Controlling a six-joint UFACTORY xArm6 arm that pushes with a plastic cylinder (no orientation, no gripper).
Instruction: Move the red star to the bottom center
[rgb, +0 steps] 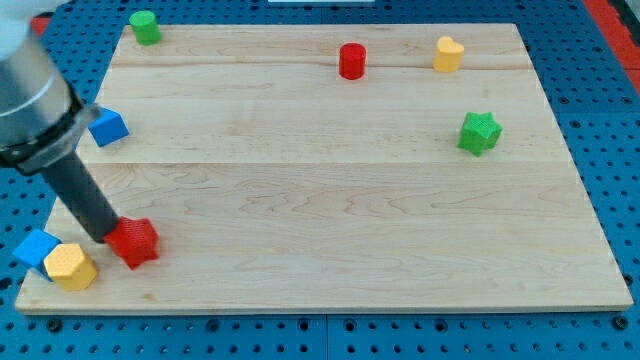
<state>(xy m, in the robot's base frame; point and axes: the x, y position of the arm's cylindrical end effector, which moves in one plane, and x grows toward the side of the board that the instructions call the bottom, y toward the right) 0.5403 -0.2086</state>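
Observation:
The red star (135, 242) lies on the wooden board (330, 170) near the view's bottom left corner. My tip (108, 238) rests against the star's left side, touching it. The dark rod slants up to the view's upper left, where the grey arm body fills the corner. A yellow hexagon block (71, 266) and a blue block (37, 249) sit just left of and below my tip, at the board's bottom left edge.
A blue cube (107, 126) sits at the left edge. A green block (145, 27) is at the top left, a red cylinder (352, 61) at top centre, a yellow heart-like block (448, 54) at top right, a green star (479, 132) on the right.

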